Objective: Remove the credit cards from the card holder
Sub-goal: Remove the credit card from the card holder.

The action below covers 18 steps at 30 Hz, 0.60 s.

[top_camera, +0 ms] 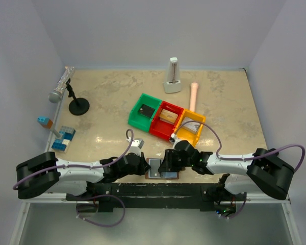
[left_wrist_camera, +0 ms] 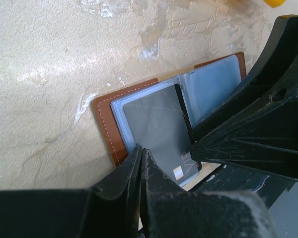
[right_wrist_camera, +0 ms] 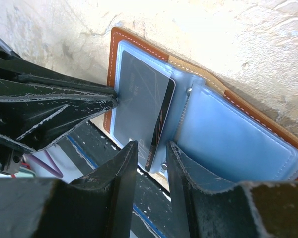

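Note:
The card holder (top_camera: 162,168) lies open at the table's near edge, brown outside with pale grey-blue panels (left_wrist_camera: 208,89) (right_wrist_camera: 238,144). A dark grey credit card (left_wrist_camera: 159,131) (right_wrist_camera: 139,99) marked VIP sits in its left panel. My left gripper (top_camera: 144,164) (left_wrist_camera: 141,151) is shut, its tips pressed on the left panel's left edge beside the card. My right gripper (top_camera: 168,162) (right_wrist_camera: 152,148) is open, its jaws either side of the card's near right corner, not closed on it. Each gripper shows in the other's wrist view.
Green (top_camera: 135,109), red (top_camera: 155,125) and yellow (top_camera: 193,116) bins stand just behind the holder. Farther back are a white metronome (top_camera: 172,76), a pink handle (top_camera: 193,96), a microphone on a stand (top_camera: 60,84) and blue-white blocks (top_camera: 64,139). The table edge runs right under the holder.

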Motion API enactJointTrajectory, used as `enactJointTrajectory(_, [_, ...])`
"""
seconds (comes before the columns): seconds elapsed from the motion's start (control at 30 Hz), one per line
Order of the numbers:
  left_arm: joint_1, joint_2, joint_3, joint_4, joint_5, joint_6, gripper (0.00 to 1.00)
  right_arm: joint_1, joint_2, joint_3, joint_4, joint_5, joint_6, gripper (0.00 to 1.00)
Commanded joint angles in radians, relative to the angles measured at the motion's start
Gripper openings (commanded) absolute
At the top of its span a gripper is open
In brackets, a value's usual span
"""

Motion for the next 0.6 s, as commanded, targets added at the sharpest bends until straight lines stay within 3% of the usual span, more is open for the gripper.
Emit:
enactJointTrajectory(0.0, [0.004, 0.009, -0.027, -0.042, -0.020, -0.013, 0.07, -0.018, -0.013, -0.025, 0.069, 0.001, 0.029, 0.35])
enactJointTrajectory(0.57, [0.004, 0.003, -0.035, -0.042, -0.028, -0.019, 0.04, -0.048, -0.041, -0.086, 0.207, -0.025, 0.065, 0.36])
